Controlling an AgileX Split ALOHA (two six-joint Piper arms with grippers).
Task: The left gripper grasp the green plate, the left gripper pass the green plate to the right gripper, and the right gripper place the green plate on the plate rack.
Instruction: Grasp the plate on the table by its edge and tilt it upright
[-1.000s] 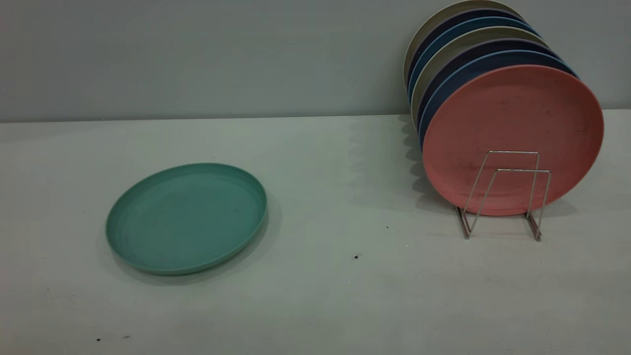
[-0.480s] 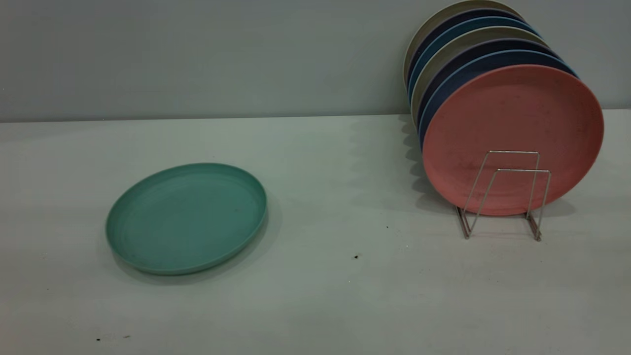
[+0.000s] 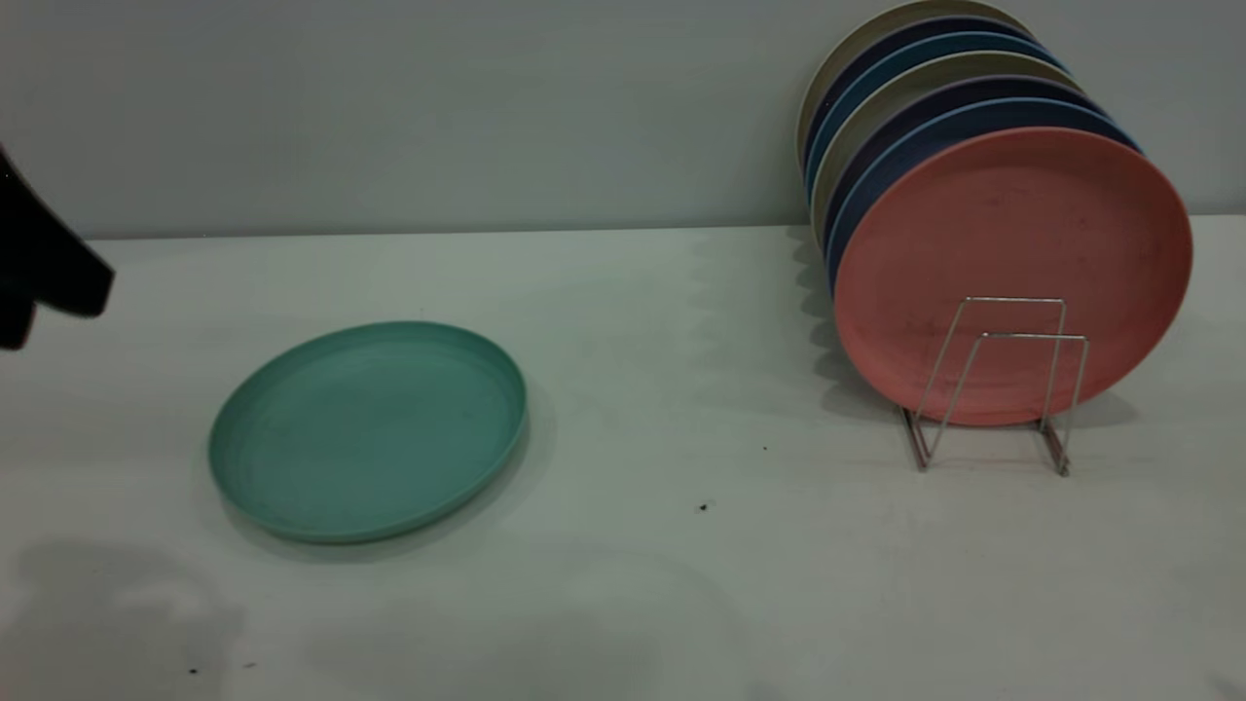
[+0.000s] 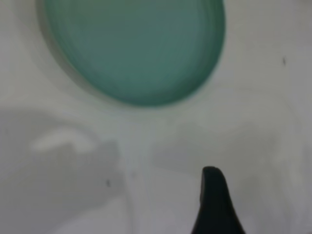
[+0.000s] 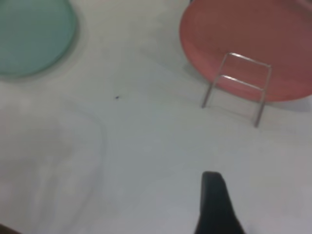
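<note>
A black shape, the left gripper [image 3: 44, 268], now shows at the table's [image 3: 623, 584] left edge where a moment ago there was only bare surface, and a soft shadow has spread over the near-left corner; I take this as the reach toward the plate beginning, with the grasp itself not yet made. The green plate [image 3: 368, 430] lies flat on the left half of the table, well apart from that gripper and in the same spot as before. In the left wrist view a single dark fingertip [image 4: 214, 204] hangs above bare table short of the plate's rim, touching nothing, and whether the fingers stand spread or closed cannot be told from what shows. The right gripper [image 5: 217, 207] appears only in its own wrist view as one dark fingertip over open table, holding nothing, its opening likewise impossible to judge. At the right edge the plate rack [image 3: 993, 389] stands with its two front wire loops free before the salmon-pink plate [image 3: 1012, 253], behind which the dark blue plates [image 3: 876, 175] lean in a row, so a slot seems ready for the handover's end.
</note>
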